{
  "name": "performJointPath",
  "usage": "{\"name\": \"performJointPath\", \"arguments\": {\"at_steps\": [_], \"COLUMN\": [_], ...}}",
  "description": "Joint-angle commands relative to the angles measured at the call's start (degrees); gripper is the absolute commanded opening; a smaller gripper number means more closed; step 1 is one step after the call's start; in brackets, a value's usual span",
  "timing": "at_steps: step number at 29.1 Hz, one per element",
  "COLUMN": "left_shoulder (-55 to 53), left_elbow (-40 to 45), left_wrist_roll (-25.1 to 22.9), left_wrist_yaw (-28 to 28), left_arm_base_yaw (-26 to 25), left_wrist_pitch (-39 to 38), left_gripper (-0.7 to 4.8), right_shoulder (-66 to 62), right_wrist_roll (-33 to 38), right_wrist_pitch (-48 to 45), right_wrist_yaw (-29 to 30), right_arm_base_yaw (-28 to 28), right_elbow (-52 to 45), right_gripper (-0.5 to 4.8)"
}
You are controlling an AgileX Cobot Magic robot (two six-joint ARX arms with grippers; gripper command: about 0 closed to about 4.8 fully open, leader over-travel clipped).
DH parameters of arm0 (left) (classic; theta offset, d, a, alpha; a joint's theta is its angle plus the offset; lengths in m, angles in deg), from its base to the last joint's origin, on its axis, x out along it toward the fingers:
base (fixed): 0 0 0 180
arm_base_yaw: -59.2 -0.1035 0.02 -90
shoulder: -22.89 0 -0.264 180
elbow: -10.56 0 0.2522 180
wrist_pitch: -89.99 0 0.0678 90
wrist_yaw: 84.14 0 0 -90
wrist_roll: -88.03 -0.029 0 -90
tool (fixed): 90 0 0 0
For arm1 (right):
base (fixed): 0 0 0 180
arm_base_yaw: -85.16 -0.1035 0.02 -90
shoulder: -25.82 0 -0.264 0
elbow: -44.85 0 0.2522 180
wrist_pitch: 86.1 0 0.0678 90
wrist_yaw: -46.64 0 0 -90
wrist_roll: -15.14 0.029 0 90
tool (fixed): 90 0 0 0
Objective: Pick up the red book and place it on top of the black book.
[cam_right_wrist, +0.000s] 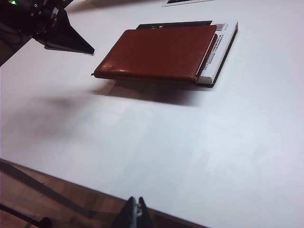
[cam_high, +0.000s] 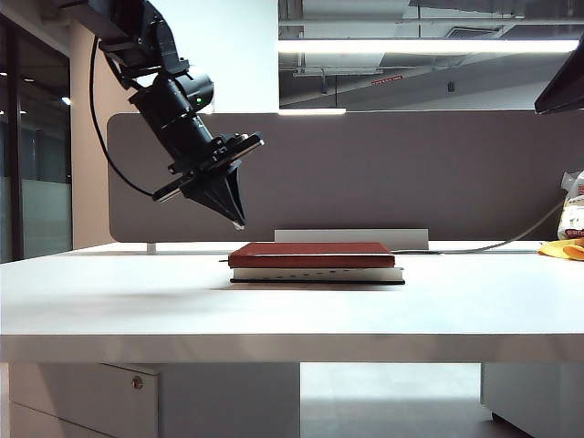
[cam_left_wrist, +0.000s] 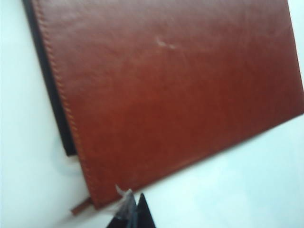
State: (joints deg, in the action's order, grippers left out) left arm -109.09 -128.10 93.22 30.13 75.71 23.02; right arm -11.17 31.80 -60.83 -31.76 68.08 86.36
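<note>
red book (cam_high: 310,255): centre frame, flat atop black book (cam_high: 319,273); smooth red-brown leather, stitched edge
black book: white pages, on table (cam_high: 137,301)
left gripper (cam_high: 237,219): upper left, fingers pressed together, empty
right gripper (cam_right_wrist: 136,209): bottom edge, pressed together

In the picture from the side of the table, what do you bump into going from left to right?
Left gripper, shut, hanging above the table → red book lying on the black book → yellow thing at the far right edge. The right gripper is partly in that picture, at the upper right edge.
</note>
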Motion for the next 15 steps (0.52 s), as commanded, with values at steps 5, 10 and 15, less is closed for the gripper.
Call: {"name": "performJointPath", "arguments": {"at_steps": [5,10,15], "left_shoulder": [0.55,0.55,0.46], "left_elbow": [-0.11,-0.11,-0.09], "left_wrist_roll": [-0.92,-0.87,-0.66], "left_wrist_yaw": [0.22,0.11,0.24], "left_arm_base_yaw": [3.52,5.75,7.48], "left_wrist_pitch": [-0.37,-0.35,-0.39], "left_gripper": [-0.06,-0.06,-0.06], "right_shoulder": [0.04,0.04,0.04], "right_wrist_roll": [0.04,0.07,0.04], "right_wrist_pitch": [-0.57,-0.55,-0.55], "right_wrist_yaw": [0.11,0.11,0.11], "right_arm_base_yaw": [-0.02,-0.02,-0.02], "right_elbow": [0.35,0.35,0.35], "right_gripper": [-0.02,-0.02,-0.02]}}
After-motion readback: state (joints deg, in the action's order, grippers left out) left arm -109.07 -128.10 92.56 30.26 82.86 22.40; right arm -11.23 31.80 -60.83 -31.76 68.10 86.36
